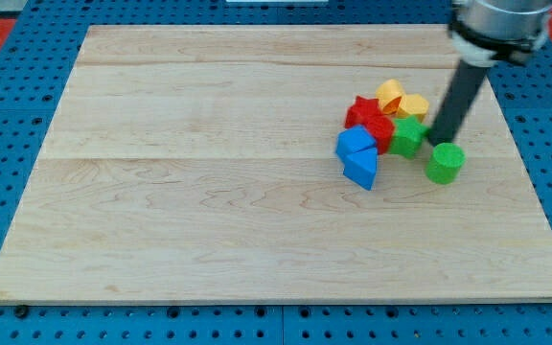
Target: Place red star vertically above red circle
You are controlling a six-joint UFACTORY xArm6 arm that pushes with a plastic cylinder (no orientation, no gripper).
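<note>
Down from the view's top right comes our rod, and my tip point(435, 143) rests on the wooden board point(209, 192) just right of the green star point(407, 136) and just above the green cylinder point(445, 163); it holds nothing and seems barely clear of both. We see the red star point(361, 110) at the cluster's upper left, packed against the red circle point(379, 128) to its lower right, with two yellow blocks point(401, 99) touching on the right. We cannot tell which way its points face, nor any long axis. Two blue blocks point(357, 156) sit below the reds. We have wide open board to the view's left and bottom; the right edge lies nearer the cluster.
</note>
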